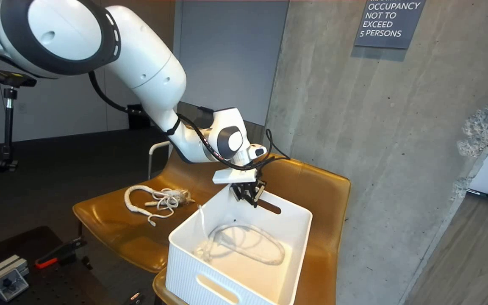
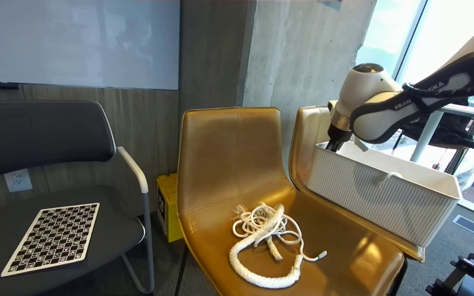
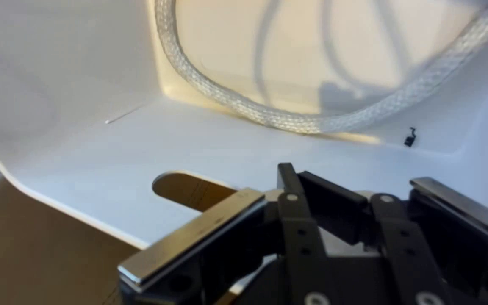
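One rope (image 3: 303, 123) is already in the white bin (image 1: 182, 262), its braided loop lying across the inside, though a thin strand (image 2: 392, 175) hooks over the side at the bin's 10 o'clock (going by an exterior view). Further out on that same 10 o'clock line there's a second rope (image 1: 170, 199), a messy tangle on the neighbouring chair (image 1: 129, 237) and fully outside. So progress looks like one rope in, minus that stray strand, and one out. The end effector (image 1: 248, 197) hangs at 12 o'clock by the bin's inner wall (image 3: 210, 148), near the handle slot (image 3: 193, 190), with no rope showing in its grip. The wrist view is a jumble of dark linkage, but the fingers are pressed nearly together. The closest rope is the one inside, and it's clear of them. Bin itself sits on a tan chair (image 1: 324, 195), right beside the other one.
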Tool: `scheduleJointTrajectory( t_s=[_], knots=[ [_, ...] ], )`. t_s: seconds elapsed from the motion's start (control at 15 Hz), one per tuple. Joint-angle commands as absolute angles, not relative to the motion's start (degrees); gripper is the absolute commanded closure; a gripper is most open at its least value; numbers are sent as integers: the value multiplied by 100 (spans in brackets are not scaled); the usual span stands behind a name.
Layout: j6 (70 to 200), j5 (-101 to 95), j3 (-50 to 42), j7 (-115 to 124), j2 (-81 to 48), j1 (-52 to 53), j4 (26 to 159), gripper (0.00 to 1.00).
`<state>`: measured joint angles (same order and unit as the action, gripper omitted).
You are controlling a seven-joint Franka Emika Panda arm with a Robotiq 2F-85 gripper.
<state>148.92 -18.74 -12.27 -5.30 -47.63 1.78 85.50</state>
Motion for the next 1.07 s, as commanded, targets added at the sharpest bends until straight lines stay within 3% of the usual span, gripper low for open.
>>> scheduleJointTrajectory(
  t_s=[0.0,0.6,0.67,0.8,1.0],
  knots=[
    [14309,-2158,-1074,-740,-3955,490,8861,99],
    [13468,-2551,-791,-1179,-3177,509,8741,99],
    [13360,-2519,-741,-1353,-3118,452,8795,71],
    [13223,-2524,-727,-1503,-3064,358,8920,64],
    [13510,-2445,-718,-1581,-3169,73,9273,43]
  ],
)
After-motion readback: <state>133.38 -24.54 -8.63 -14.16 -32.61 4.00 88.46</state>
